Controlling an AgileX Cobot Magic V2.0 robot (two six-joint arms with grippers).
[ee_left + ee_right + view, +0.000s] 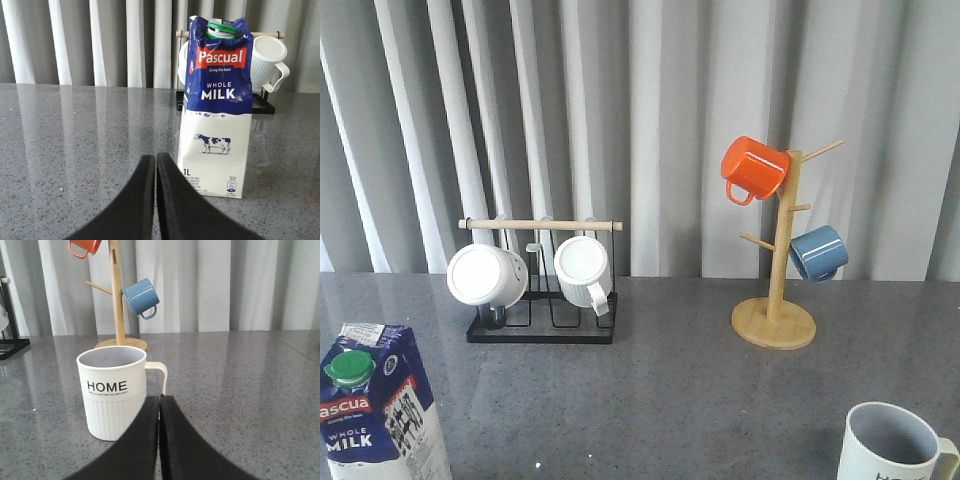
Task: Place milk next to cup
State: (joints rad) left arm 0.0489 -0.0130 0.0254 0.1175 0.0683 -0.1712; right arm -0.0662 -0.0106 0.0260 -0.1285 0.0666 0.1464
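Grey speckled stone forms the table (700,390), where a blue-and-white Pascual whole milk carton (378,410) stands upright at the front left corner, its green cap (349,368) on top. Well apart from it, at the front right corner, stands the cream ribbed HOME mug (892,445), grey inside, its handle pointing right in the front view. Between and behind them, a black wire rack (542,325) with a wooden bar (540,225) holds two plain white ribbed mugs (487,275) (584,270) lying on their sides. To its right, a wooden mug tree (775,300) carries an orange mug (754,168) high on its left side and a blue mug (818,252) lower on its right. Pleated grey curtains hang behind.

From the left wrist, the left end effector (156,200) has its black fingers pressed together with nothing between them, the carton standing just ahead and slightly to one side. From the right wrist, the right end effector (159,440) is likewise closed and empty, its tips in front of the HOME mug.
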